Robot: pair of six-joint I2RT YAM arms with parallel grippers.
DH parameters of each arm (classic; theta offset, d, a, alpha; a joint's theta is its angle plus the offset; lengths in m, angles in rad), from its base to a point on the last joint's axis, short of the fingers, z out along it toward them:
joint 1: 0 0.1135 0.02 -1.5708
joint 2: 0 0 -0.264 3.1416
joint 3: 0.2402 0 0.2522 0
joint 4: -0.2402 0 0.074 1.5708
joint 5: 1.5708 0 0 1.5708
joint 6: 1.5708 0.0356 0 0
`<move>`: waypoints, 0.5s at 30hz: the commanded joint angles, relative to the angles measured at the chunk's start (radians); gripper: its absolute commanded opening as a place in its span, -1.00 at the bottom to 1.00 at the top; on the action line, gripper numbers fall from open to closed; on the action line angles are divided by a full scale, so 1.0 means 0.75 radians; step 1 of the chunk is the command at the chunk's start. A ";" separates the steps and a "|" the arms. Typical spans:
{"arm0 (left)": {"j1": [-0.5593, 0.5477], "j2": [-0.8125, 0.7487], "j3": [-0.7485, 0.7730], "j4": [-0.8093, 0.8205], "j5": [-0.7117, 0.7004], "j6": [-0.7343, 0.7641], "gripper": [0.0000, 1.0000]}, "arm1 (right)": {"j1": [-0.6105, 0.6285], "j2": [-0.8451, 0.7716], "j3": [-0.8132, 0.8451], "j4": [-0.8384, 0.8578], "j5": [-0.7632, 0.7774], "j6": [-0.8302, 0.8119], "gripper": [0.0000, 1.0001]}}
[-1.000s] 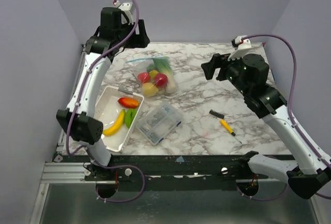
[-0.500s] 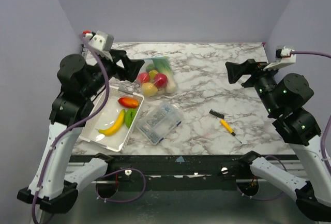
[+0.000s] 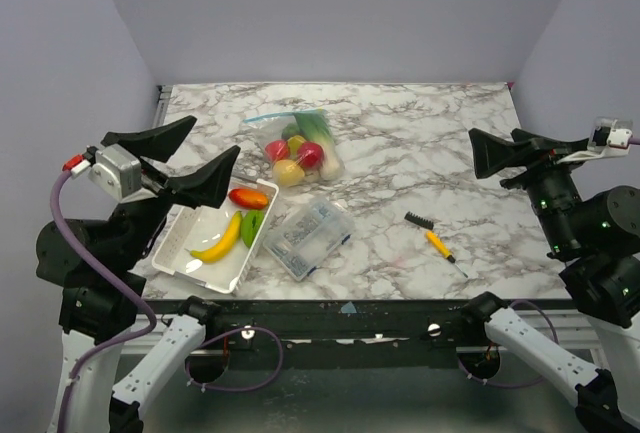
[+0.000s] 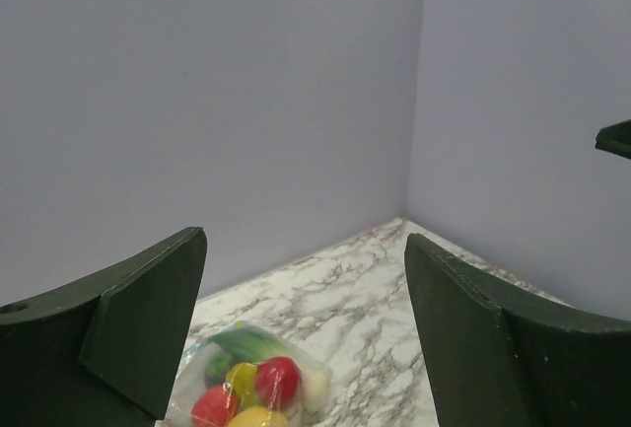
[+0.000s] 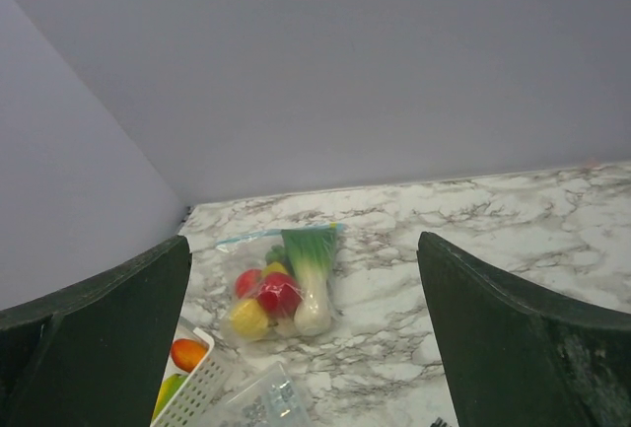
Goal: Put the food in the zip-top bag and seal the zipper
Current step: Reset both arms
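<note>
Both claws are spread wide with nothing in them: left gripper (image 3: pixel 185 158) up over the left edge of the tabletop (image 3: pixel 420 143), right gripper (image 3: pixel 497 151) over the right edge. Zip-top bag (image 3: pixel 297 145) lies near the far edge, left of middle, leek (image 3: pixel 316 135) and apples (image 3: pixel 310 155) inside. Banana (image 3: pixel 221 240) sits in the white tray (image 3: pixel 225 275).

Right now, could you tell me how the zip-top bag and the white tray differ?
The zip-top bag is clear and floppy; the white tray is opaque and rigid. The bag holds the leek, red apples and yellow fruit; the tray holds the banana, green piece and orange-red piece. The bag lies farther back, the tray at the near left edge. Both hold toy food.
</note>
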 commanded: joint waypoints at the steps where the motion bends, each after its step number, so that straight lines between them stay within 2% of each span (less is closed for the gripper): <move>1: -0.005 -0.043 -0.071 0.105 -0.042 0.007 0.68 | -0.004 -0.034 0.004 -0.018 0.034 0.044 1.00; 12: -0.005 -0.053 -0.095 0.092 -0.056 0.017 0.68 | -0.004 -0.022 0.025 -0.034 0.058 0.054 1.00; 15: -0.005 -0.054 -0.091 0.093 -0.050 0.015 0.68 | -0.004 0.013 0.058 -0.087 0.117 0.054 1.00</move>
